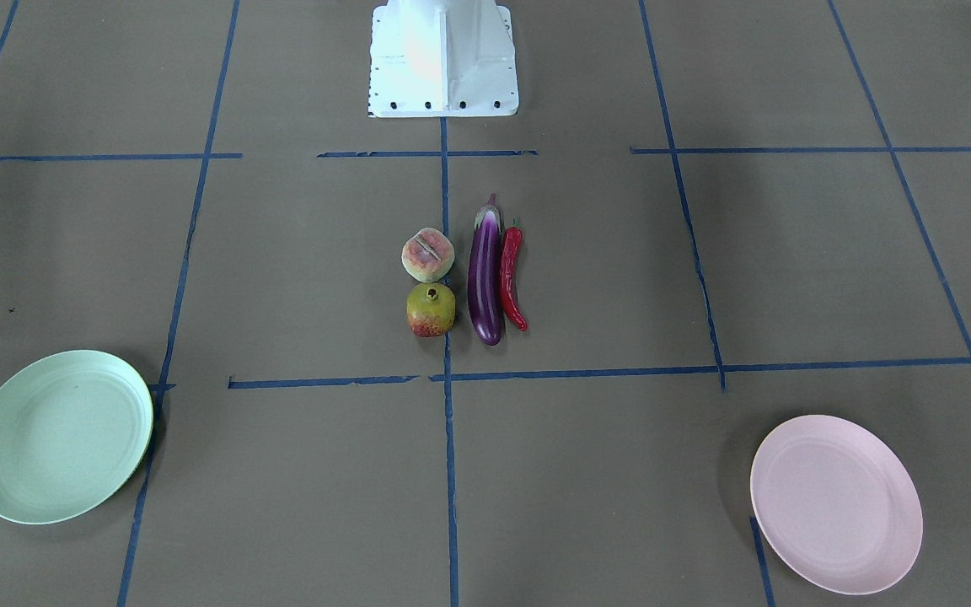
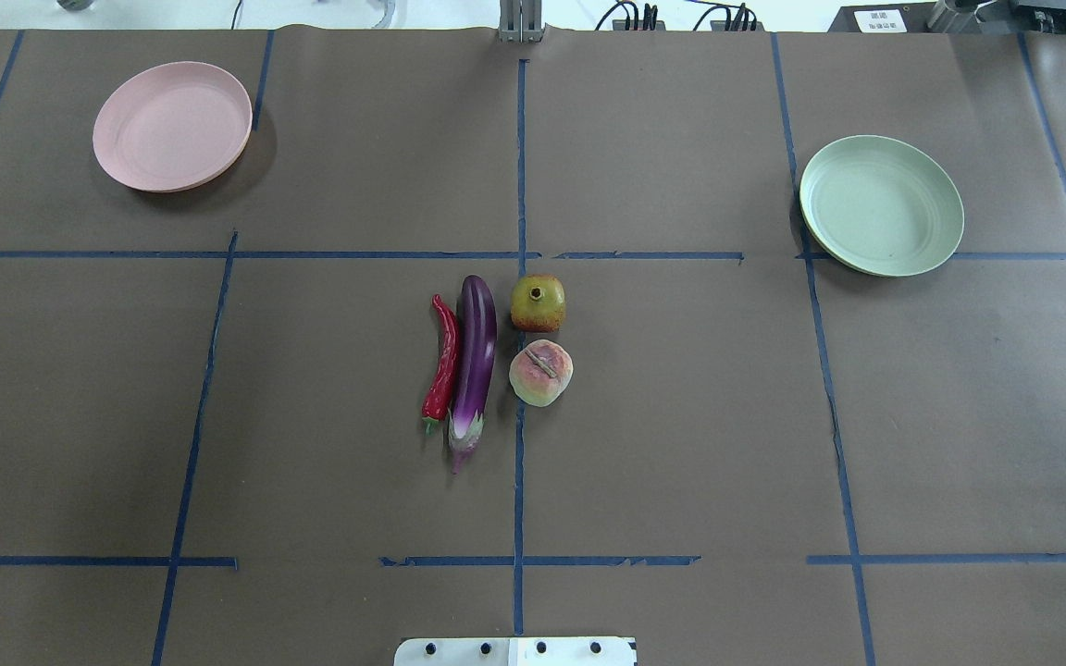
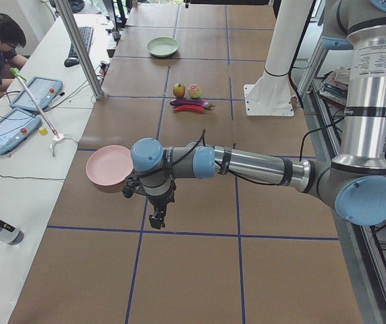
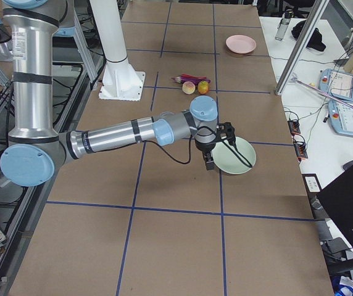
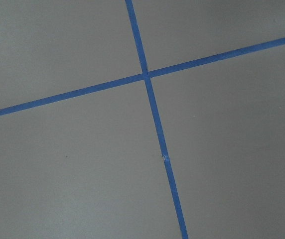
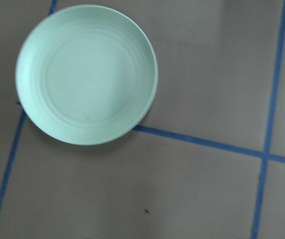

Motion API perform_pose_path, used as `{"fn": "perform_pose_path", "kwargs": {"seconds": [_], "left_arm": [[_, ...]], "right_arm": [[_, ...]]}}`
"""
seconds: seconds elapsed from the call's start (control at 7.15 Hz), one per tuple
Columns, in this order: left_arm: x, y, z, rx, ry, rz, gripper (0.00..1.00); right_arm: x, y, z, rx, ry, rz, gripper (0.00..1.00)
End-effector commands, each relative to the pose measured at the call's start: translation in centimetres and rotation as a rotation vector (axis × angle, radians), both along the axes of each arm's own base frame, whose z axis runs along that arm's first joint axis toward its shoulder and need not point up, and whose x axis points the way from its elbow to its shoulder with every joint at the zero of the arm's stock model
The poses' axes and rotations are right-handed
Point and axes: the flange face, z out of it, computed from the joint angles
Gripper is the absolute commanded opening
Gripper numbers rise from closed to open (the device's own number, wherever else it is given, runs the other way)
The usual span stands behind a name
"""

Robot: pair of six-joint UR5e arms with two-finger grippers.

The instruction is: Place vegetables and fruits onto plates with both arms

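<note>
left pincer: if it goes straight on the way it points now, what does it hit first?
Likely the bare brown paper-covered table, near a blue tape crossing. The left pincer points down beside the round pale pink plate, and its wrist view shows no plate or produce. Height above the table is unclear.

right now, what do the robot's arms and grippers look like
Left arm and right arm: silver tubes, grey joints, light-blue caps, black bands, a loose black cable, a white printed label on the upper tube. Left gripper and right gripper: small, black.
</note>
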Motion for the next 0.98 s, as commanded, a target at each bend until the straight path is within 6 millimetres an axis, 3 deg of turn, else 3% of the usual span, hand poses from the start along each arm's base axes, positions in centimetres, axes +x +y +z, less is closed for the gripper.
{"fn": "perform_pose_path", "kwargs": {"seconds": [0.0,0.14,0.28,0.42,0.7,0.84], "left_arm": [[0.1,0.0,0.0,-0.002,0.003,0.0,1.0],[0.1,0.0,0.0,0.0,0.001,0.0,1.0],[0.1,0.0,0.0,0.0,0.003,0.0,1.0],[0.1,0.0,-0.1,0.001,0.003,0.0,1.0],[0.1,0.0,-0.1,0.001,0.003,0.0,1.0],[0.1,0.0,-0.1,0.001,0.003,0.0,1.0]], "right_arm": [[-10.5,-3.4,-10.2,0.071,-0.087,-0.046,0.98],[-16.2,-4.0,-15.1,0.066,-0.097,-0.019,0.99],[-22.9,-2.8,-18.7,0.036,-0.106,0.008,0.99],[-28.2,-1.3,-21.8,-0.006,-0.11,0.061,0.99],[-38.0,3.7,-27.1,-0.03,-0.052,0.109,0.99],[-41.2,6.0,-28.2,-0.033,-0.022,0.115,0.99]]}}
